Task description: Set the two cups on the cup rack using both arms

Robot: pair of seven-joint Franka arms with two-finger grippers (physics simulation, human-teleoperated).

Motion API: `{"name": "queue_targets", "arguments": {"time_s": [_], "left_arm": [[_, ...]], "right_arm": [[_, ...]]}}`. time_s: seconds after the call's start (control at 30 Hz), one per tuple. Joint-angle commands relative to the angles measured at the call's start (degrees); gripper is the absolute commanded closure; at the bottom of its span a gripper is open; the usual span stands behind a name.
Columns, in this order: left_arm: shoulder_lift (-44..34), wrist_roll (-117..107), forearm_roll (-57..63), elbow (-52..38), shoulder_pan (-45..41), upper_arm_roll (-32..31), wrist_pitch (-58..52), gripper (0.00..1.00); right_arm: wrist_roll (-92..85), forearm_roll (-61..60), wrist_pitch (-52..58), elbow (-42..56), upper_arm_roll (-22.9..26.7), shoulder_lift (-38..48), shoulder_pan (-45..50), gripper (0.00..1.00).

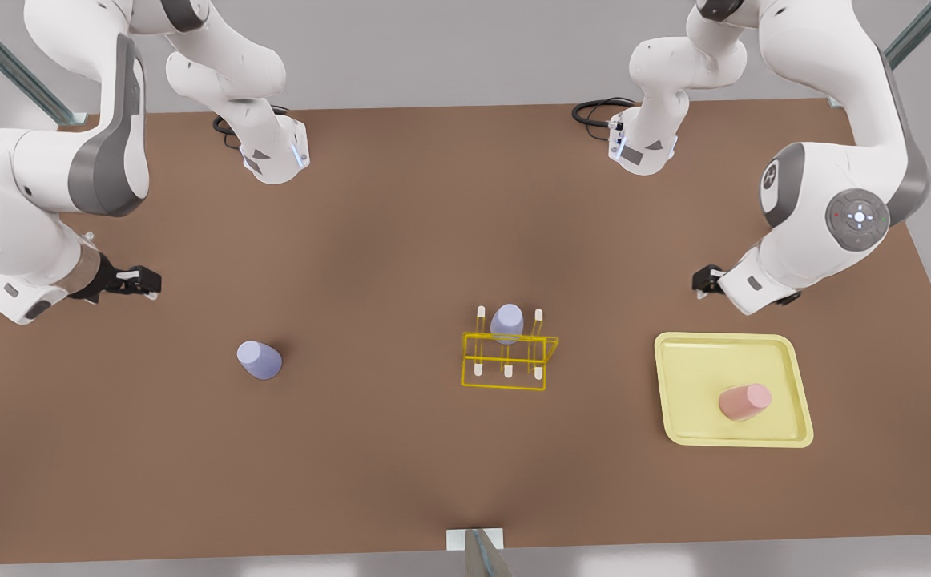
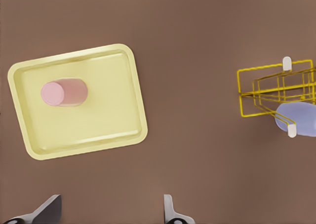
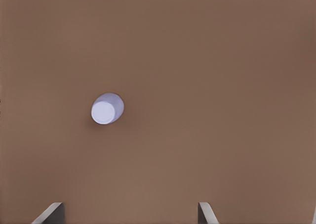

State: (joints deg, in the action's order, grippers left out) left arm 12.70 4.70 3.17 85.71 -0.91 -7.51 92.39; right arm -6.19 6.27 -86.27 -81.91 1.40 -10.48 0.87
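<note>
- Small grey bracket (image 1: 473, 543) at the desk's (image 1: 401, 465) near edge, not part of the job
- Pink cup (image 1: 744, 401) sits on the pale-yellow tray (image 1: 794, 353) at the front view's right, apart from the tray's walls; it seems to stand narrow end up, cannot tell for sure
- Left gripper (image 1: 706, 279) hovers just behind the tray; fingers (image 2: 170, 211) spread wide, holding nothing
- Lavender cup (image 1: 259, 360) stands alone on bare desk at the front view's left, well apart from the rack
- Right gripper (image 1: 133, 280) hovers behind that cup, off to the side; fingers (image 3: 205, 211) spread, holding nothing
- Cup rack (image 1: 507, 370) is mid-desk between the 2 cups; a 2nd lavender cup (image 1: 506, 323) already sits on the back middle peg, the other 5 pegs are free
- Judged step: approach and grasp, nothing picked up yet
- Doing it well: centre each gripper over its own cup before going down, so the 2 fingers straddle the tapered wall evenly
- Close low enough on the taper that the smooth cup does not squeeze out upward
- Left arm should come in clear of the tray rim, or the tray gets dragged
- At the rack, give each arm a free peg on its own side, stay off the seated cup, and stagger the arrivals so the arms do not meet over the thin wire
</note>
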Motion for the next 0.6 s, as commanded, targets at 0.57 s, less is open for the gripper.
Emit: {"name": "queue_targets", "arguments": {"time_s": [0.57], "left_arm": [[35.20, 11.65, -1.24, -15.13, 9.44, 5.57, 28.19, 0.00]], "right_arm": [[14.81, -4.33, -44.51, -15.12, -0.26, -17.30, 4.75, 0.00]]}}
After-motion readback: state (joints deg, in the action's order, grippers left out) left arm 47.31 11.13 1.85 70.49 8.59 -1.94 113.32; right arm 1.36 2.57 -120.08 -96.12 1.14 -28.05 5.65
